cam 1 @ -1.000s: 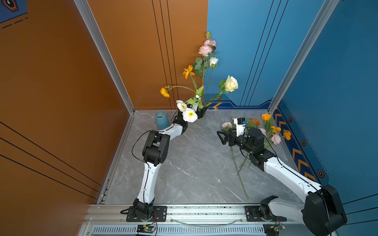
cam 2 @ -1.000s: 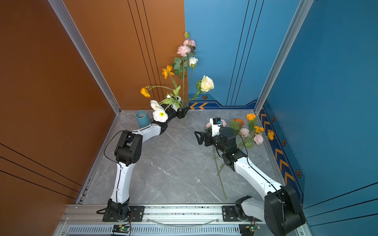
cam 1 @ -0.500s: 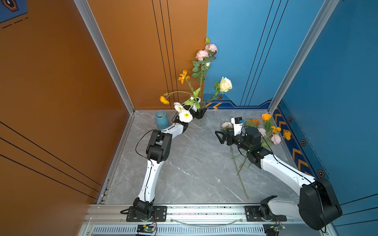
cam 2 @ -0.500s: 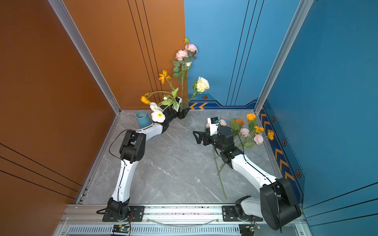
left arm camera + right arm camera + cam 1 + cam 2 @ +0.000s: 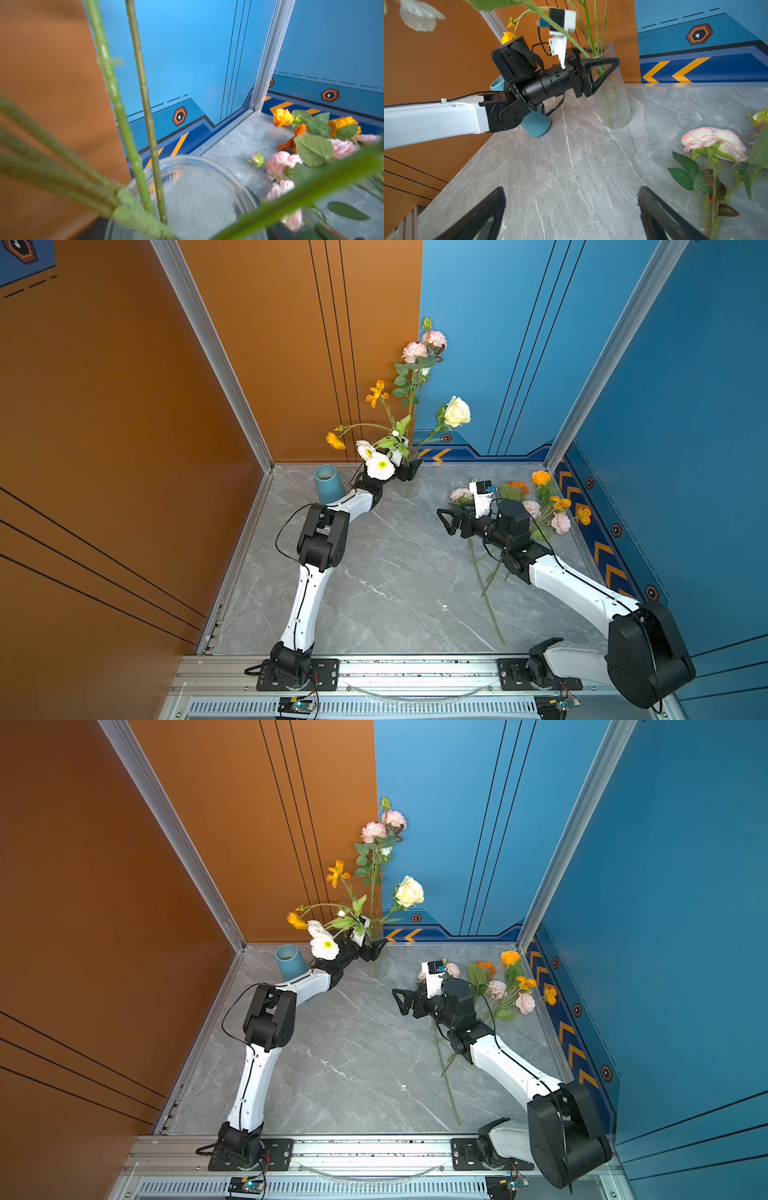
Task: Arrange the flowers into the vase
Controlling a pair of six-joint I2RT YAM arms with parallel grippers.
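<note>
My right claw (image 5: 571,191) is spread wide above the grey surface (image 5: 395,593). Just beside it, loose flowers (image 5: 560,523) lie flat: pink, orange and yellow ones. Far back by the wall stands the glass vase (image 5: 612,99) with tall flowers (image 5: 457,411) in it. My left claw (image 5: 598,58) is spread wide at its rim. A blue cup (image 5: 328,483) stands near.

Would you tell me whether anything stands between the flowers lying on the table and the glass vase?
No. The left gripper sits at the top of the vase, one finger crossing its front in the right wrist view, and stems in it lean outward. The table between the flowers and the vase holds nothing.
</note>
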